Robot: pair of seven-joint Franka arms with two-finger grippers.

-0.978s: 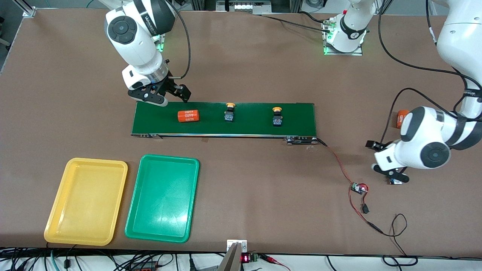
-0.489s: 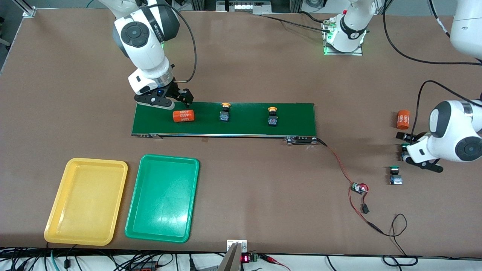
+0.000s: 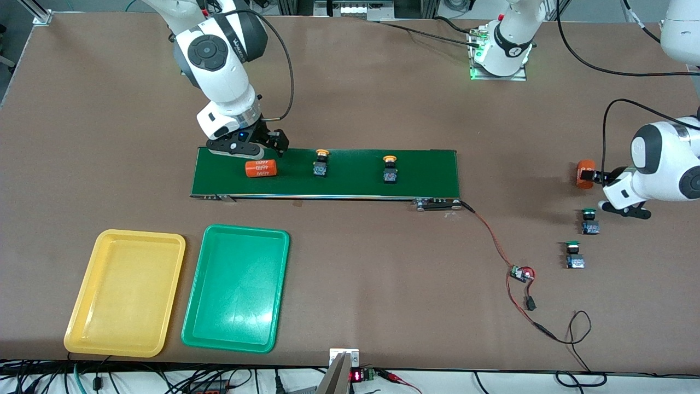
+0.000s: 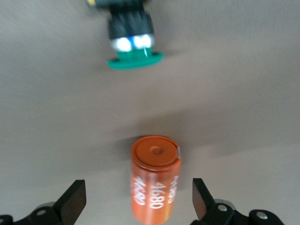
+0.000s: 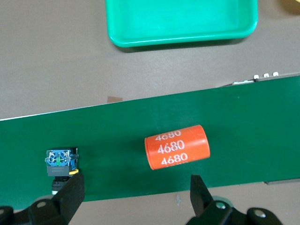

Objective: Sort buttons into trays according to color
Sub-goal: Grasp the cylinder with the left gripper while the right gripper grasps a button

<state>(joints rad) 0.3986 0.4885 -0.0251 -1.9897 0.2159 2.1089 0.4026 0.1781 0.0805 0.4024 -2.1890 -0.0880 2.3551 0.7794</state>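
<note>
Two yellow-capped buttons stand on the dark-green belt. One of these buttons shows beside a right finger. Two green-capped buttons stand on the table at the left arm's end; one green button shows in the left wrist view. The yellow tray and green tray lie side by side near the front camera. My right gripper hangs open over the belt's end. My left gripper is open around an orange cylinder.
An orange cylinder marked 4680 lies on the belt just below my right gripper. Another orange cylinder lies on the table by my left gripper. A red cable with a small circuit board runs from the belt's end. The green tray's rim shows past the belt.
The belt's cylinder and yellow buttons slid toward the right arm's end. My right gripper moved over that cylinder. My left gripper moved from the green buttons to the orange cylinder on the table.
</note>
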